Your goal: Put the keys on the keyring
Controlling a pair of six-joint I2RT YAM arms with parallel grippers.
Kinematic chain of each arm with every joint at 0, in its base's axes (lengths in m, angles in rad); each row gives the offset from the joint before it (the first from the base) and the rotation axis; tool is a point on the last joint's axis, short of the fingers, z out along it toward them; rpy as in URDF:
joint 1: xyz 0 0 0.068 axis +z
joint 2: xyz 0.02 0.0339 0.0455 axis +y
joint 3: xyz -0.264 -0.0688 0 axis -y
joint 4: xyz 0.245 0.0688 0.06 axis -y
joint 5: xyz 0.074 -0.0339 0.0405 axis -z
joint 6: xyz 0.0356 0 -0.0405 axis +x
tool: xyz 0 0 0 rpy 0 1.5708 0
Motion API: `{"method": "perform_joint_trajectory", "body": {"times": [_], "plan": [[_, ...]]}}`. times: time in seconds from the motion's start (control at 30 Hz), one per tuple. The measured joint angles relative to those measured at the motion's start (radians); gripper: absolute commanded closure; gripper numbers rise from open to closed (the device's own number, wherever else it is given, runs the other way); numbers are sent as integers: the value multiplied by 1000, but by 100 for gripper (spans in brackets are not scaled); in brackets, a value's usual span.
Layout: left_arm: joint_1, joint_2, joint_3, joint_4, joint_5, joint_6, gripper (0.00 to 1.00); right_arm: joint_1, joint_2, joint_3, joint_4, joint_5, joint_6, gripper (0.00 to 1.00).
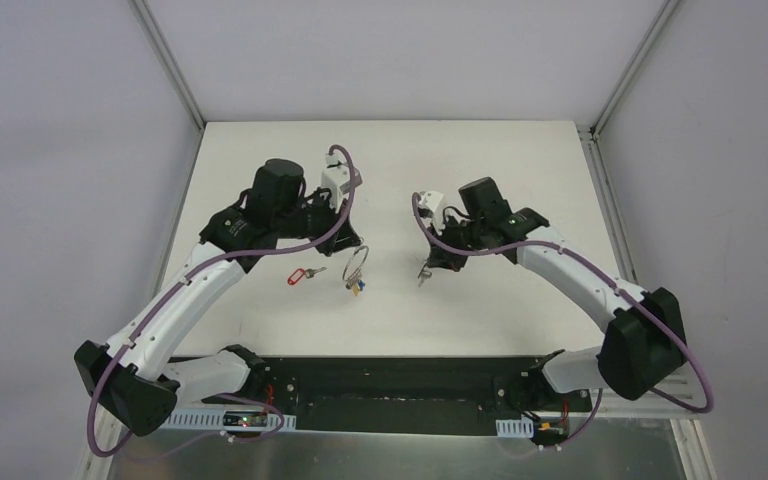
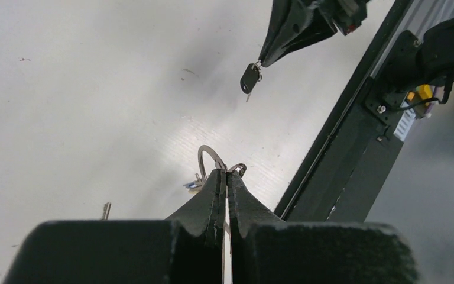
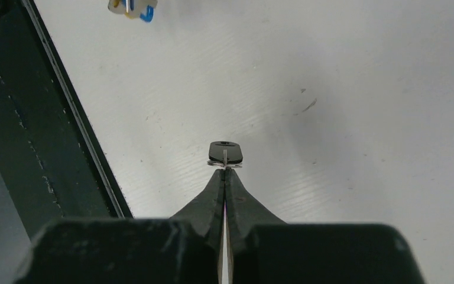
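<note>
My left gripper is shut on the keyring and holds the thin silver ring upright. Its bunch of keys with blue and yellow tags hangs in the air above the table. My right gripper is shut on the small ring of the black-tagged key and holds it well above the table, right of the keyring. That key also shows in the left wrist view. The red-tagged key lies flat on the table left of the keyring.
A black base rail runs along the near edge of the white table. It shows in the left wrist view and the right wrist view. The blue and yellow tags sit at the top left of the right wrist view.
</note>
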Motion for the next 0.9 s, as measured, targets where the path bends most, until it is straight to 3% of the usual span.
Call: {"method": "perform_joint_trajectory", "body": {"times": [0.23,0.47,0.6,0.73,0.9], "plan": [[0,-61,-90,14,17,159,100,-38,178,-22,-11,-43,38,100],[0,-94,-171,85,84,233,100,-70,327,-21,-27,-61,59,94],[0,-94,-187,115,106,247,100,-76,364,-21,-42,-60,68,81],[0,-94,-187,143,121,248,100,-77,363,-12,-51,-58,77,62],[0,-94,-187,154,121,245,100,-81,294,26,-75,-64,78,44]]}}
